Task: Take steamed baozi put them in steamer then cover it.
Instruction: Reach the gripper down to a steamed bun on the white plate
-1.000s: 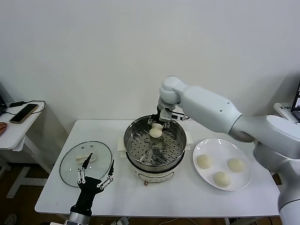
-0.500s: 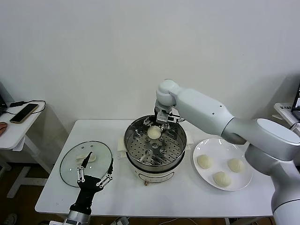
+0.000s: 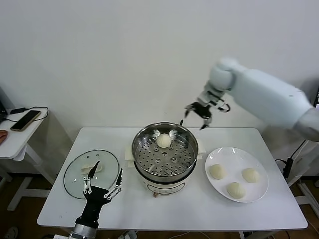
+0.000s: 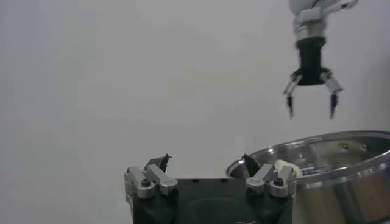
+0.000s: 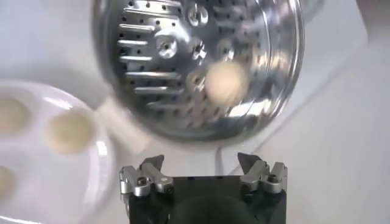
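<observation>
Above the far right rim of the steamer (image 3: 165,155), the right gripper (image 3: 199,116) hangs spread wide and empty, one baozi (image 3: 164,140) lying on the perforated tray, while the left gripper (image 3: 103,185), also wide, idles beside the cover (image 3: 91,174).

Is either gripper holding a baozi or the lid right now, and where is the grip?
Nothing is held. The right gripper is open above the steamer; the left gripper is open near the cover.
</observation>
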{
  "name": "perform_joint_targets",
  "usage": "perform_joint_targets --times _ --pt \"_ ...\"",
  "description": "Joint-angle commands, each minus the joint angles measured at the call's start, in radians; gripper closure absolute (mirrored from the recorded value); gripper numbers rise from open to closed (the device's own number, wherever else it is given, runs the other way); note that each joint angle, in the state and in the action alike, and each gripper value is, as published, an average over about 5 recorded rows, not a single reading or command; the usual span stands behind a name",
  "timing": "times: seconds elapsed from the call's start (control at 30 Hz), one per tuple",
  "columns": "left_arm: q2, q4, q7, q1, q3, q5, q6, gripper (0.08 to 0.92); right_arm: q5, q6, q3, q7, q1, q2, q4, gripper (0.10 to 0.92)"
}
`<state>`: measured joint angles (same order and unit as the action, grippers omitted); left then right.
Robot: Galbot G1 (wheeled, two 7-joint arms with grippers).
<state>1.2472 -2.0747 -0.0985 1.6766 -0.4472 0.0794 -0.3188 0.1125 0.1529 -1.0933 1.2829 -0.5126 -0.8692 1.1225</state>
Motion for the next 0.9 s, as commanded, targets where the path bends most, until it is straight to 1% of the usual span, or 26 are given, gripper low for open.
perform_joint_targets --times 0.03,0.37,0.9 --pt "0.002 -0.001 0.0 0.0 0.004 0.002 0.001 0.177 0.224 -0.239 -0.159 -0.035 0.064 0.221 0.029 0.203" --pt "0.009 0.009 -0.002 -0.003 0.003 0.004 0.001 0.177 0.159 -0.246 -0.064 -0.14 0.28 0.187 0.0 0.203" --pt "0.022 0.014 -0.003 0.001 -0.001 0.008 -0.002 0.177 0.096 -0.241 0.007 -0.189 0.403 0.103 -0.056 0.203"
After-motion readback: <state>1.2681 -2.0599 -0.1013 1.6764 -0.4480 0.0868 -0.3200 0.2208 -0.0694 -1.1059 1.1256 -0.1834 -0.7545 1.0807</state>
